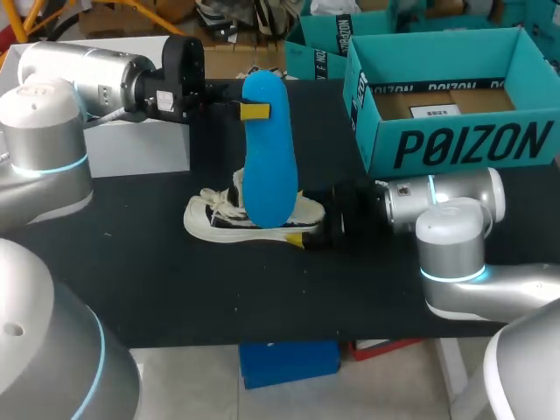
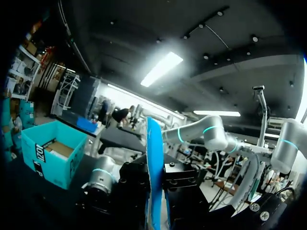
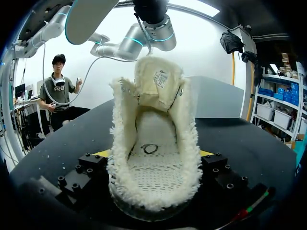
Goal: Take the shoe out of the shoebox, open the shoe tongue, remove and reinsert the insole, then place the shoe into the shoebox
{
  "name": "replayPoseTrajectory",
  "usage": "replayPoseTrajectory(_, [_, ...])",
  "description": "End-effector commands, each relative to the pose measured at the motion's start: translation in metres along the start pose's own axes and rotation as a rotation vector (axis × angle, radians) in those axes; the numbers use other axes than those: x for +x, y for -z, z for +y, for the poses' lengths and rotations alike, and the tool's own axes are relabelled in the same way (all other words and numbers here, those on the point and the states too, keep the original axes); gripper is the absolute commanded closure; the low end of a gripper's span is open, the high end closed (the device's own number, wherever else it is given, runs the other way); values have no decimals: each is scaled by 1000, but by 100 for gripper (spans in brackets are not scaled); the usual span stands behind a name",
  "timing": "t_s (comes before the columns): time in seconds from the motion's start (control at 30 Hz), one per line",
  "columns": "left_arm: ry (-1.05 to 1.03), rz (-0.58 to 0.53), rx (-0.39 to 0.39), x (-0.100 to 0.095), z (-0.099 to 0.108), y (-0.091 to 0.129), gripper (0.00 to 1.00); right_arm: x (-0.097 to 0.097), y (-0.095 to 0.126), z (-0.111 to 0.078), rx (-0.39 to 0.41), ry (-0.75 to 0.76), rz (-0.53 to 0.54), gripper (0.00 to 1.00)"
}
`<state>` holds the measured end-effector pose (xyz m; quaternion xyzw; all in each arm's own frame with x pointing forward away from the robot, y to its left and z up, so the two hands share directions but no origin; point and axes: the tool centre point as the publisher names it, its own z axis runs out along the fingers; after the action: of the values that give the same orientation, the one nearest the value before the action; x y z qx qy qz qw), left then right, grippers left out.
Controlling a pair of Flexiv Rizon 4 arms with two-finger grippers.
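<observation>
Insole (image 1: 267, 166), blue, stands upright over the middle of the shoe (image 1: 219, 219). The left hand (image 1: 254, 110) is closed on it near its upper end, one yellow-tipped finger on each face. In the left wrist view the insole (image 2: 154, 167) shows edge-on between the black finger blocks of that hand (image 2: 154, 196).

The white shoe rests on the black table (image 1: 175, 289), toe toward the left arm's side and heel toward the right arm. The right hand (image 1: 306, 236) clamps the heel end from two sides. In the right wrist view the shoe (image 3: 153, 191) fills the gap of this hand (image 3: 154, 163), with a yellow tip against each fleecy wall. The tongue (image 3: 160, 81) is lifted upright, baring the lining (the insole (image 3: 88, 19) hangs above and ahead).

From the head view the insole's lower end hides the shoe's opening.

The teal shoebox (image 1: 455, 144) stands open at the table's far right corner, behind the right arm and well apart from the shoe. It also shows beyond the right arm in the left wrist view (image 2: 48, 158). A pale box (image 1: 140, 149) sits at the far left, below the left arm.
</observation>
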<state>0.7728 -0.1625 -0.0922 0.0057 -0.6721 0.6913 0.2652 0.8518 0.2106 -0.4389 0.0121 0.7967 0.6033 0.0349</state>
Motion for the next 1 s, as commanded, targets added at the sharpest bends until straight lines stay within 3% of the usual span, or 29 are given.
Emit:
replayPoseTrajectory(0.03, [28,-190,-5,13,-4,2,100,-1,-2,-9,-1,-1,-1,100])
replayPoseTrajectory(0.27, [26,-249,39,20,-8,2,100,-1,-2,-9,-1,-1,-1,100])
replayPoseTrajectory(1.0, [24,-288,36,19,-14,-5,100,-1,-2,-9,-1,-1,-1,100])
